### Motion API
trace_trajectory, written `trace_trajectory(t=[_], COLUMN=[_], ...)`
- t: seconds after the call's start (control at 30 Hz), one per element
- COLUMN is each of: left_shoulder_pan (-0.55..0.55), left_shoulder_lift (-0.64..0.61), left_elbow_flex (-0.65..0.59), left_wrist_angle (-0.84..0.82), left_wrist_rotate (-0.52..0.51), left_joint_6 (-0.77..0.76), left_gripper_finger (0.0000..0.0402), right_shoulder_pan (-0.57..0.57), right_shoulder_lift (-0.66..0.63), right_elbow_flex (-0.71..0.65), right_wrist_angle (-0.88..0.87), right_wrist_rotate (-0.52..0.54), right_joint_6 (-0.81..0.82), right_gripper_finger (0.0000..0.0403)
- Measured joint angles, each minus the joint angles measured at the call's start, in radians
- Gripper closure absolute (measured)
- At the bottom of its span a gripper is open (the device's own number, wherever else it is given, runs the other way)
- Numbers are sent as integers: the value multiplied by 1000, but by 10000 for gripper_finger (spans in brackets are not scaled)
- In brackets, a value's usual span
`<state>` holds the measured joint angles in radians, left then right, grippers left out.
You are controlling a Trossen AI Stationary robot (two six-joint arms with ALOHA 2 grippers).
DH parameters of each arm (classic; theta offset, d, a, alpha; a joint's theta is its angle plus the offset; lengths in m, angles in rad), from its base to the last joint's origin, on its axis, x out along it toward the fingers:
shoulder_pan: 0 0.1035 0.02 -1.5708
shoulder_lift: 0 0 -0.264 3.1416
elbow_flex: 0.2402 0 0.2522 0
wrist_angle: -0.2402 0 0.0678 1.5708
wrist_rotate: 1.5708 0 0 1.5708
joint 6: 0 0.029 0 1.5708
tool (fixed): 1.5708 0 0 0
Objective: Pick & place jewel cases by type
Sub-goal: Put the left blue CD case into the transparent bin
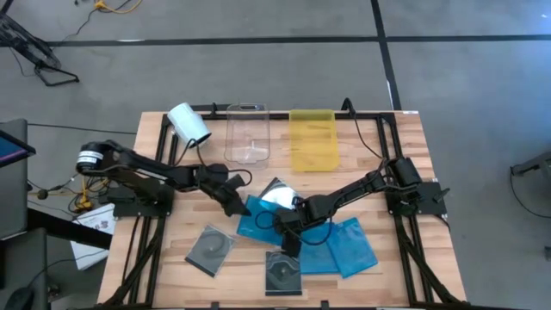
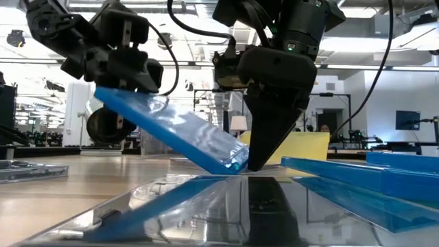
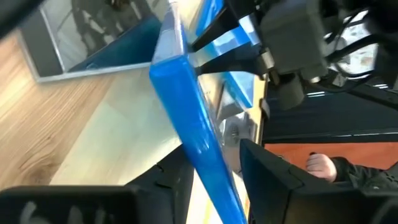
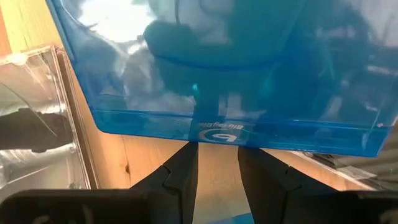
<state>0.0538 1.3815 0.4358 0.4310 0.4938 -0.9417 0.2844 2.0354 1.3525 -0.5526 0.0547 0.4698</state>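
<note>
We tilt the blue case up off the table: our left gripper closes on its raised edge, while our right gripper, jaws slightly apart, props its lower edge.

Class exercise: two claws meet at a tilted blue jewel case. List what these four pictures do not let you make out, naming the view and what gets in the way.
- High view: the arms cover where the left claw and right claw meet the blue jewel case.
- Low view: whether the case's lower edge rests on something; the right claw blocks it.
- Right wrist view: the printed mark is blurred.
</note>
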Motion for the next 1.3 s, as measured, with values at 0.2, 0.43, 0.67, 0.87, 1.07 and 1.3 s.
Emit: trace_trajectory(t=[0.2, 0.43, 0.67, 0.87, 1.07, 1.3], left_shoulder_pan=[1, 1, 1, 1, 1, 1], left_shoulder_lift=[-6, -7, -7, -7, -7, -14], left_elbow_flex=[1, 1, 1, 2, 2, 3], left_wrist_angle=[-1, -2, -1, 6, 6, 22], left_wrist_rotate=[-2, -8, -9, -12, -11, -27], left_joint_6=[0, 0, -1, 0, -1, -11], left_gripper_finger=[322, 363, 357, 363, 365, 367], right_shoulder_pan=[0, 2, 2, 2, 2, 10], right_shoulder_lift=[0, 0, 0, -10, -40, -128], right_elbow_flex=[0, 0, 0, -1, -1, 0], right_wrist_angle=[7, 7, 5, -34, -61, -160], right_wrist_rotate=[0, -5, -4, 1, 10, 94], right_joint_6=[0, 12, 27, 28, 39, 53], right_gripper_finger=[295, 295, 295, 295, 295, 295])
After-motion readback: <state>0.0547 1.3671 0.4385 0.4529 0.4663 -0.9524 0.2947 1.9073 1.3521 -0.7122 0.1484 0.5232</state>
